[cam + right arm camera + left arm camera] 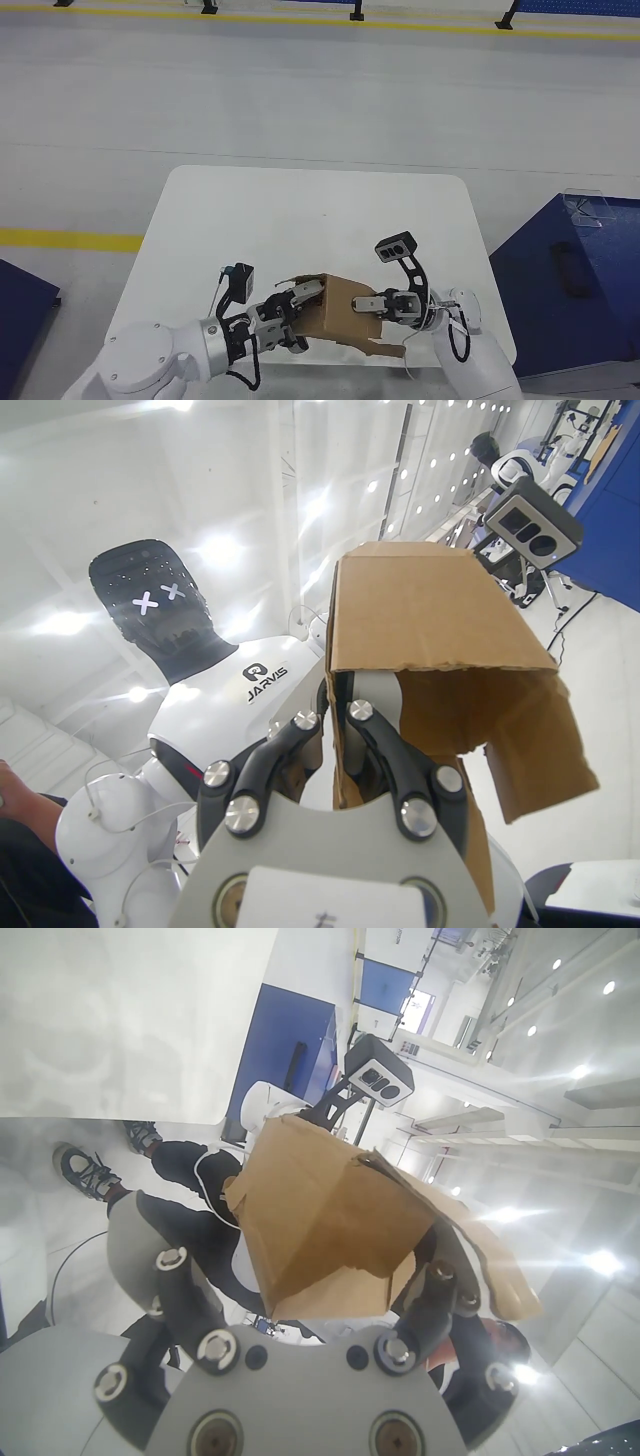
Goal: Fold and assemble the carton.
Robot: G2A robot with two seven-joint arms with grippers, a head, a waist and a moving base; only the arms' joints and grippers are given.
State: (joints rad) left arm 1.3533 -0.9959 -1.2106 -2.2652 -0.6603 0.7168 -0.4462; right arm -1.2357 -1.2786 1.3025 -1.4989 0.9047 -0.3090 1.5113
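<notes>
A brown carton [345, 305] is held up in the air over the table's front edge, between my two grippers. It is partly folded into a box, with one end open and a loose flap [540, 760] hanging off. My right gripper [378, 303] is shut on one side wall at the open end, one finger inside [375, 692] and one outside. My left gripper [298, 312] is at the carton's [325, 1223] opposite end and stands open. One of its fingers [440, 1273] is tucked between the body and a flap, and the other finger [170, 1273] stays apart from the cardboard.
The white table [300, 210] stretches away beyond the carton with nothing on it. A blue cabinet [570, 290] stands off the table's right side, and a blue object [20, 300] stands at its left.
</notes>
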